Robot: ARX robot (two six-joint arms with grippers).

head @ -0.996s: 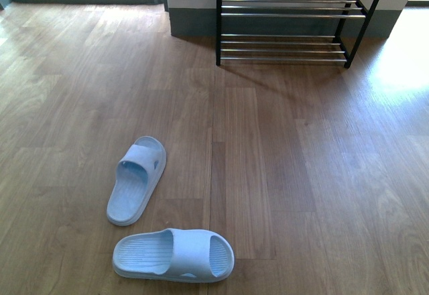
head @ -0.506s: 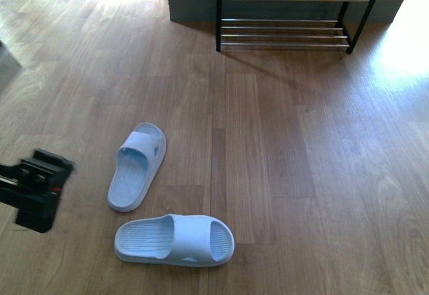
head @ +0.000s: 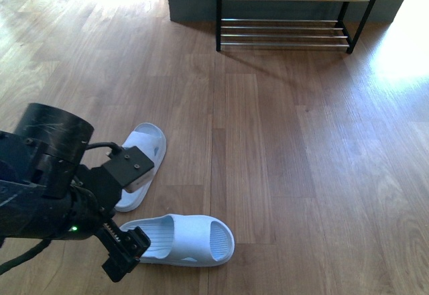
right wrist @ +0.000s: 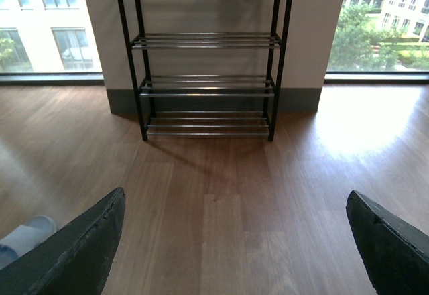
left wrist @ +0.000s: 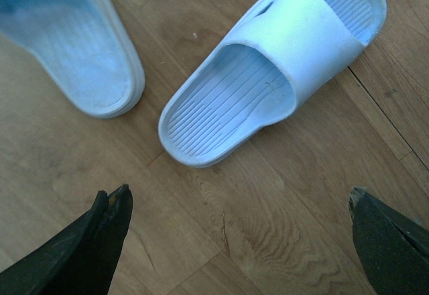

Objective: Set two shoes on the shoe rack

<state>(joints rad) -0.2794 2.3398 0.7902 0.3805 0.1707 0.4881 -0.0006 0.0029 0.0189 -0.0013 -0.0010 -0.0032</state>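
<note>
The task is at its very start: nothing has been lifted and neither shoe is on the shoe rack point(head: 288, 13), which stands against the wall at about 12 to 1 o'clock in the front view, well apart from the footwear. The shoes are pale blue slides, not closed shoes. Both lie on the wooden floor point(head: 281, 161) at about 7 o'clock in that view. The nearer slide point(head: 184, 239) lies crosswise, with its toe toward 3 o'clock. The farther slide point(head: 146, 149) points toward roughly 1 o'clock and is partly covered by the left arm.

The left claw point(left wrist: 238, 194) hangs well above the floor beside the heel of the nearer slide, with its jaws spread wide and nothing between them. The heel sits ahead of the gap, not yet inside it. The right claw point(right wrist: 236, 194) is also wide open and empty, and faces the rack from well back.

By my reading, the step in hand is the approach to the first slide. Everything is left to do: grasping that slide, carrying it to a tier, then doing the same with the second.
</note>
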